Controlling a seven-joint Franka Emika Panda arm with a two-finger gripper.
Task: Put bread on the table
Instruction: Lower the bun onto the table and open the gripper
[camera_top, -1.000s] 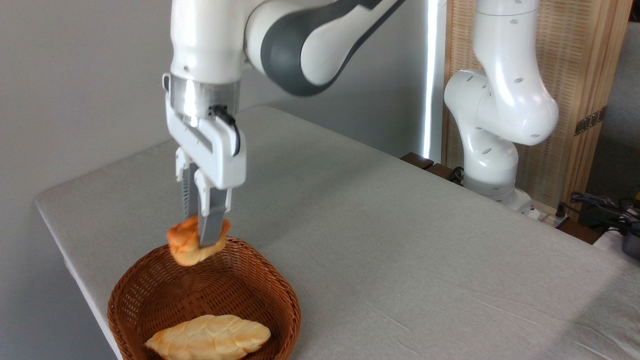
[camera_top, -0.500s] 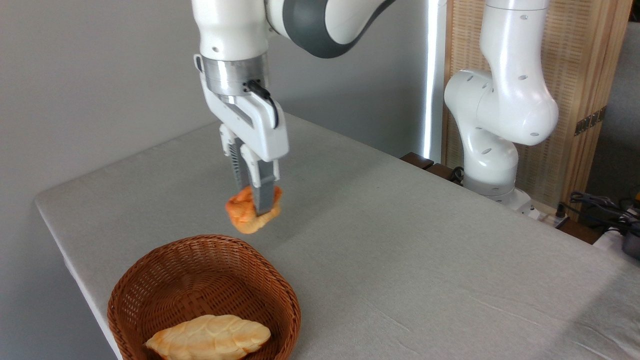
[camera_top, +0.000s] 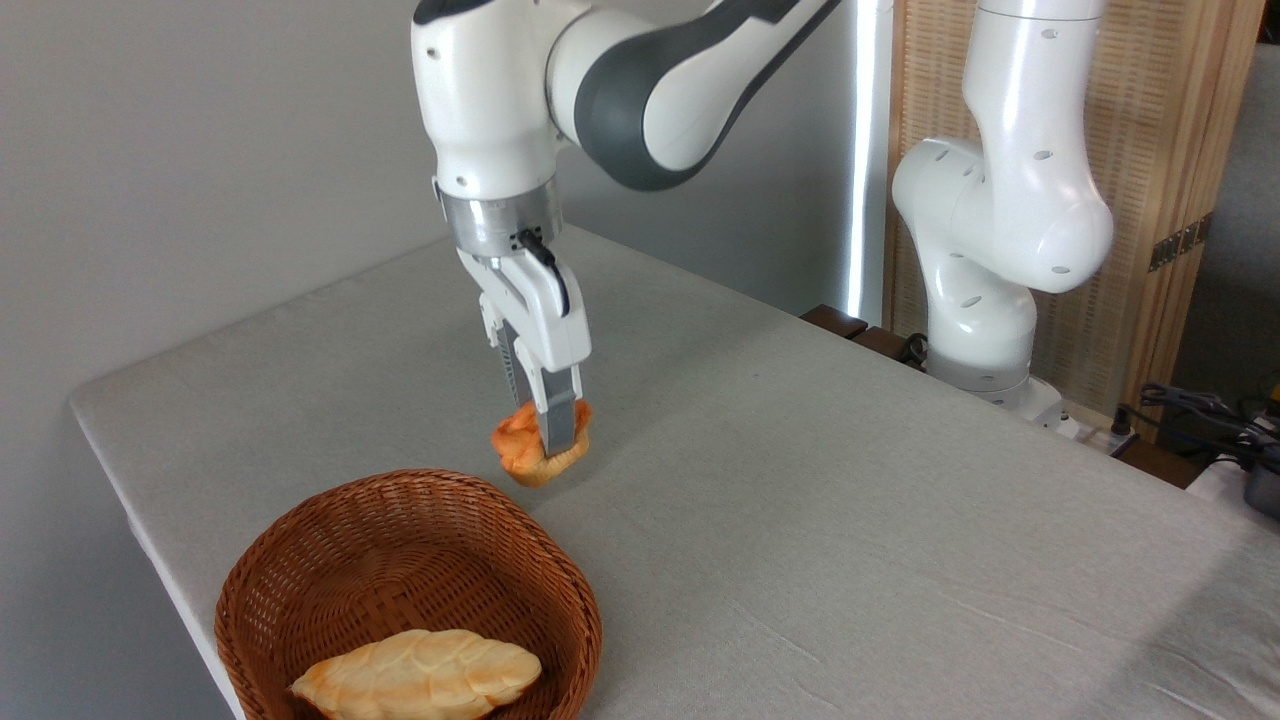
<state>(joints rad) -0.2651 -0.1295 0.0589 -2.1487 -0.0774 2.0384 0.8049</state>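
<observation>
The bread (camera_top: 520, 448), a small lumpy orange-golden bun, hangs in my gripper (camera_top: 552, 445), whose grey fingers are shut on it from both sides. It is low over the grey cloth table (camera_top: 800, 480), just beyond the far rim of the wicker basket. Whether its underside touches the cloth I cannot tell.
A brown wicker basket (camera_top: 300, 560) stands at the front left corner with a paler oval leaf-patterned loaf (camera_top: 418, 686) lying in it. The arm's white base (camera_top: 985, 300) rises at the table's far right edge. Cables (camera_top: 1210, 415) lie at far right.
My gripper has carried the bread out of the basket, rightward and away from the camera, then lowered it toward the cloth beside the basket's far rim.
</observation>
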